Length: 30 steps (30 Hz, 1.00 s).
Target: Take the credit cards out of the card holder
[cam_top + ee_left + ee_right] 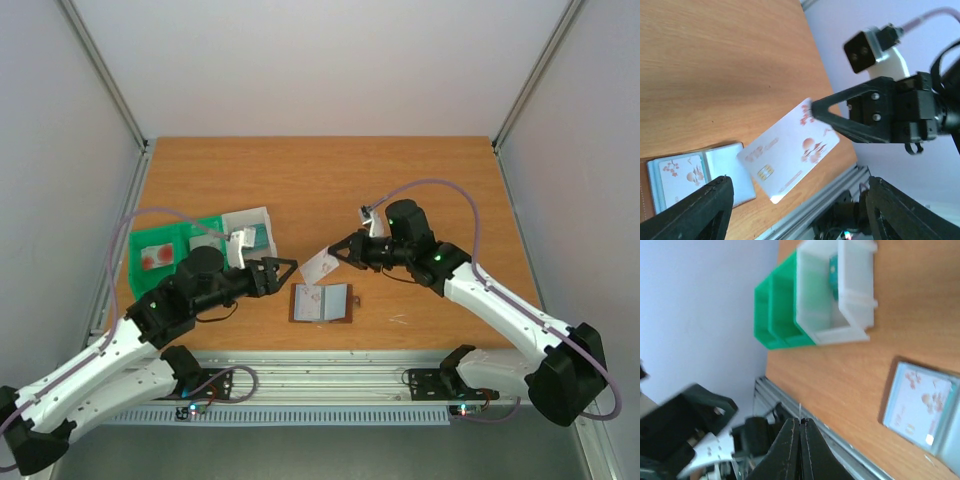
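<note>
Two white cards: the held card (790,155), pinched by the clenched right gripper (339,251); the pocketed card (682,177), in the open card holder (338,300) at its nine o'clock; left gripper (288,275) released, empty; one teal shape (832,271) in the tray (860,295), unclear.

My left gripper (287,275) has its jaws wide apart. My right gripper (337,252) is pinched closed, and both arms reach inward toward each other.
</note>
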Motion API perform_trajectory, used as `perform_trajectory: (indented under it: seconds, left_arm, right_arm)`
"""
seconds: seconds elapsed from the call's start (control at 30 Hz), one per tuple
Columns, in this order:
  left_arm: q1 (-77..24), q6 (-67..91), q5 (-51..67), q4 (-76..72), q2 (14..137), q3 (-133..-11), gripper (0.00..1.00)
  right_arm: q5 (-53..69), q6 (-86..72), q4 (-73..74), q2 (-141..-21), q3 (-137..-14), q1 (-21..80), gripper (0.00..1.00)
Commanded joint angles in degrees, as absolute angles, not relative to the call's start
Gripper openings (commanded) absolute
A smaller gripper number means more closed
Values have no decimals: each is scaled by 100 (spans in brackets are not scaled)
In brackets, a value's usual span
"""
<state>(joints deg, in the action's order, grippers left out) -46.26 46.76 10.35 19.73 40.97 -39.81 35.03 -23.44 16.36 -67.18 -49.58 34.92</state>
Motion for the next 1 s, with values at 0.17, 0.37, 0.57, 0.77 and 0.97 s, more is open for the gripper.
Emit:
perform_trajectory:
  seconds: [0.17,0.37,0.57,0.77,0.97]
  left_arm:
    - [-4634,6504,179,588,3432,-3205,71]
    - [-4632,6806,291,-504,3643,-2956,66]
    - [-4632,6801,652,-1010,3924,-3154,66]
    - [-4633,6737,566,-1198,3992,-3074,39]
    - [-4621,6591,376,-859,3895,-3096,7]
  right_arm:
    - [2400,-4117,-262,-6114,-4823,3499,1]
    - [2324,-4520,-966,-6137,-4739,3659,1]
    - [2134,-4543,-1033,-6193,-4738,3839,1]
    - [2287,-4704,-1345,-6397,-4703,3883,1]
    - [2404,-4722,-1441,-6448,-4589,3878,2]
